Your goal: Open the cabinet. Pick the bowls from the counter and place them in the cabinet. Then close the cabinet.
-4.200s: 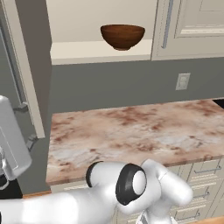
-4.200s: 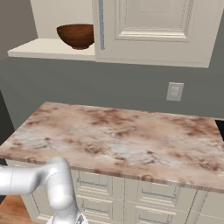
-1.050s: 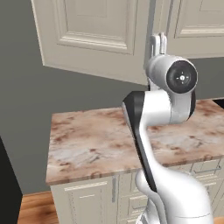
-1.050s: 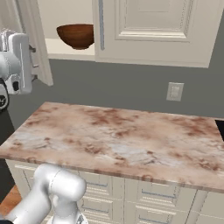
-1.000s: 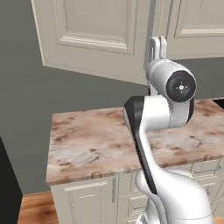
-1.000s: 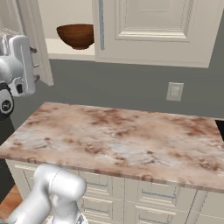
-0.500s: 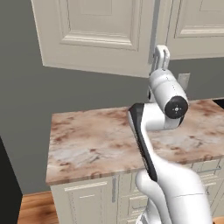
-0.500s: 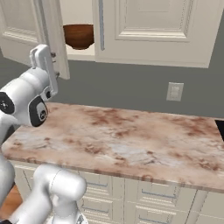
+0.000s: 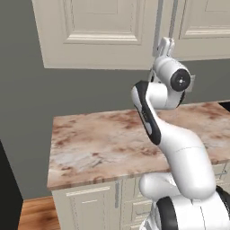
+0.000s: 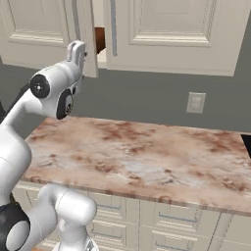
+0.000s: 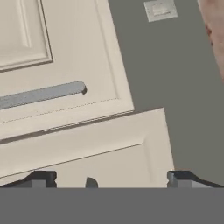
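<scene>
Landmark: the cabinet (image 10: 169, 34), a cream wall cupboard with raised-panel doors, hung above the counter (image 10: 142, 157).
Cabinet doors: the left door (image 9: 96, 33) stood nearly shut, leaving a narrow gap beside the closed right door (image 10: 171, 32); a slim grey bar handle (image 10: 113, 27) ran down the right door's edge.
Bowl: a sliver of the reddish-brown wooden bowl (image 10: 100, 39) showed through that gap, inside the cabinet on its shelf.
Second bowl: I could not pick it out anywhere.
Counter: the marbled pinkish-brown slab lay below the cabinet, its top bare, with cream drawers (image 10: 162, 220) beneath.
Gripper: the gripper (image 10: 76, 51) was raised just above the cabinet's lower edge, in front of the bottom corner of the left door.
Jaws: spread wide apart, with nothing gripped; in the hand view the two dark tips (image 11: 41, 178) sat at opposite sides with the end of the left door's handle between them, against the door panel.
Wall: a grey wall ran between cabinet and counter, with a pale outlet plate (image 10: 195, 103) below the right door.
</scene>
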Available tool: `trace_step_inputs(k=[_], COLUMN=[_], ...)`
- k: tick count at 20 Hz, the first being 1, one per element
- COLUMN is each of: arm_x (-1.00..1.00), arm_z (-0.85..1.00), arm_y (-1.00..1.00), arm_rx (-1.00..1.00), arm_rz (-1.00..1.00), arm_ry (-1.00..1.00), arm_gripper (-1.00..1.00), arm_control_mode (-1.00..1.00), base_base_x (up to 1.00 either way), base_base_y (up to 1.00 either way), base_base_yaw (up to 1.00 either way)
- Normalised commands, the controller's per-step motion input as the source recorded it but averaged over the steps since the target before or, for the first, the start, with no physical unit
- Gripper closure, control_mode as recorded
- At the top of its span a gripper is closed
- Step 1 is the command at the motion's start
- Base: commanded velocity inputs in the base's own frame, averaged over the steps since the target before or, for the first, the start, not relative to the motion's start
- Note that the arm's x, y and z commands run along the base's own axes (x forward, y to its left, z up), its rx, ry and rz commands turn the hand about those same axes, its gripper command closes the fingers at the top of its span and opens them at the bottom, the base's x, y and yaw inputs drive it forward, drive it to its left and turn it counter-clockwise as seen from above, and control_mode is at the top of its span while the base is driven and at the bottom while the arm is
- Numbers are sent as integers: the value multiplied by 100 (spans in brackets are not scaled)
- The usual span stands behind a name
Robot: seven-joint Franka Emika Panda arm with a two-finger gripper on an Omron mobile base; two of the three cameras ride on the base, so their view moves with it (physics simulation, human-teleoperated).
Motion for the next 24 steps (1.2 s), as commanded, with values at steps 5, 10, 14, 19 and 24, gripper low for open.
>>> trace_step_inputs(k=[5, 10, 14, 19, 24], arm_x=[100, 100, 100, 100, 100], arm_z=[-3, -13, -32, -54, -58], arm_y=[0, 0, 0, 3, 0], arm_rx=[10, 7, 5, 0, 0], arm_rz=[6, 8, 10, 7, 6], arm_ry=[30, 27, 25, 0, 0], arm_gripper=[-100, -100, -100, -100, -100], arm_control_mode=[-100, -100, -100, -100, -100], base_base_x=[0, 0, 0, 0, 0], base_base_y=[0, 0, 0, 0, 0], base_base_yaw=[0, 0, 0, 0, 0])
